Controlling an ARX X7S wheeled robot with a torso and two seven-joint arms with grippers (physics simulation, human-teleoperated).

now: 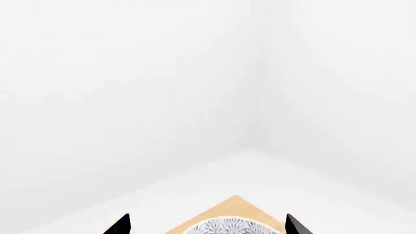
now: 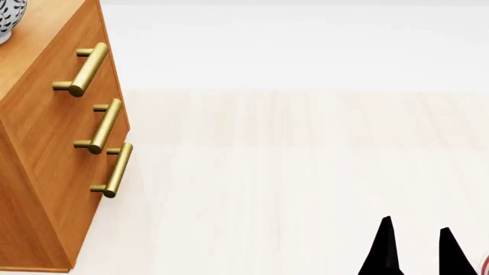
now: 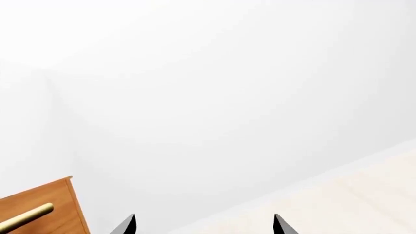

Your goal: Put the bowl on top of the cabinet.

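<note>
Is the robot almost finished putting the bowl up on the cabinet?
Nearly. The bowl already sits on top of the cabinet at the head view's far left edge. The left gripper has its jaws spread wide on either side of the bowl, so it looks let go. The right gripper is open and empty. What's left is probably just pulling the left arm away.
</note>
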